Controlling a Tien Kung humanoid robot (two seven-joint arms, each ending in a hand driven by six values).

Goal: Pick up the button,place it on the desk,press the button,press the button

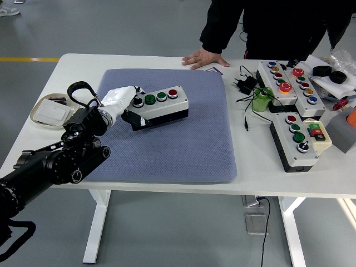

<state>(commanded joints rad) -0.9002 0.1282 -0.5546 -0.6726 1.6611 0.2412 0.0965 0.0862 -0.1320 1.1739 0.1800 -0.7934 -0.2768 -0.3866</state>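
Observation:
A white and black button box (161, 105) with a black knob, two green buttons and a red button is held over the blue-grey mat (167, 144), its right end tilted up. My left hand (123, 101), white-fingered on a black arm, is shut on the box's left end. The right hand is out of view.
A person stands at the far side with one hand (204, 58) flat on the table. Three long button boxes (289, 82) (299, 140) and a small yellow one, a green roll (261, 100), a plug with cable (245, 84) and black parts lie on the right. A white tray (51, 113) sits at the left.

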